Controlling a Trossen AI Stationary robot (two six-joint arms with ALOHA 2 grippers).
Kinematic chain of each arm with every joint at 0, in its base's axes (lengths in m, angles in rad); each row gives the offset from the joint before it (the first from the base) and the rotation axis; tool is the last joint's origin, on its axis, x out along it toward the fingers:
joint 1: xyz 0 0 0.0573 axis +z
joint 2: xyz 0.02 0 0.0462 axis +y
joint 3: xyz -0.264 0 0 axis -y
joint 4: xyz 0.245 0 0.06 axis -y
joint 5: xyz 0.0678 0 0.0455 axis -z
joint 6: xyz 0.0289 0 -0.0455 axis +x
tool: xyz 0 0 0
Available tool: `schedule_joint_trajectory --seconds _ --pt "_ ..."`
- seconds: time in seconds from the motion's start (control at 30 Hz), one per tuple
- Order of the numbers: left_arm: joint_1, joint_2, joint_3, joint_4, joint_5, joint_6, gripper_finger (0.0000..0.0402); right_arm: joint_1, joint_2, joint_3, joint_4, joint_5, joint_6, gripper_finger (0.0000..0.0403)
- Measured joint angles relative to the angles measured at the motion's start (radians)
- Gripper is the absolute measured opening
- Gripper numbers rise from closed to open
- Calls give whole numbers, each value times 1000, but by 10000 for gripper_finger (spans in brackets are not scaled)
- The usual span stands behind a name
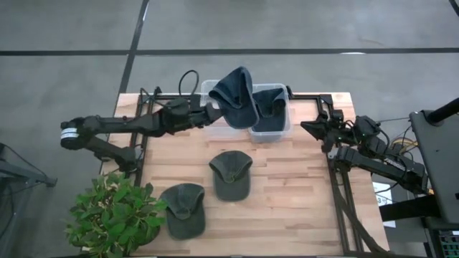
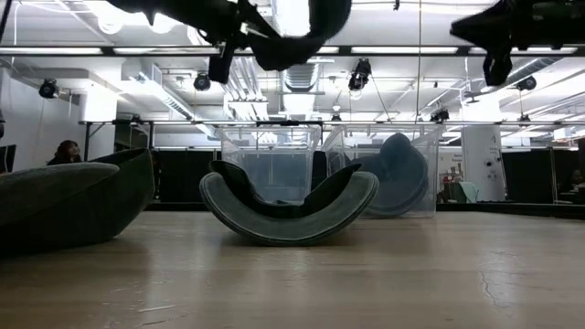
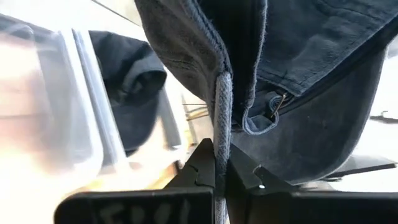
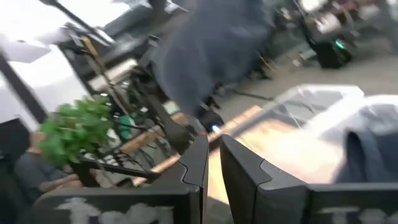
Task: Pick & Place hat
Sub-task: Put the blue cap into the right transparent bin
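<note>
My left gripper reaches along the table's far edge and is shut on a dark blue hat, held high over the left clear bin. The right clear bin holds another dark blue hat. Two grey-green hats lie on the wooden table, one at the middle, one toward the near left. My right gripper waits shut at the right edge, holding nothing. My left gripper pinches a thick seamed edge of the dark blue hat between its two fingers, coming level from the table's left side. The hat is lifted clear, and its crown spreads beyond the fingertips over the bin.
A potted green plant stands at the table's near left corner beside the nearer grey-green hat. The two clear bins sit side by side at the far edge. Bare wood lies right of the middle hat.
</note>
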Motion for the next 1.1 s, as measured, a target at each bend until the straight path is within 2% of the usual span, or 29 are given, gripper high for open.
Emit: schedule_joint_trajectory --seconds 0.13,0.3,0.47,0.63,0.77,0.93,1.1 --pt "-3 67 86 -84 -27 95 6 0 3 0 71 -42 -50 38" --pt "-3 173 270 -197 -49 258 6 0 37 18 72 -46 -73 38" --pt "-3 283 478 -342 -98 426 6 0 116 71 71 -50 -111 43" --pt "-4 372 634 -425 -113 544 6 0 233 160 64 -102 -162 74" --pt "-4 412 683 -434 -119 586 6 0 344 254 -13 -102 -241 108" --pt "-5 424 686 -440 -155 614 6 0 489 391 -163 -84 -368 146" --pt "-12 420 679 -452 -236 648 6 0 614 519 -255 13 -430 161"
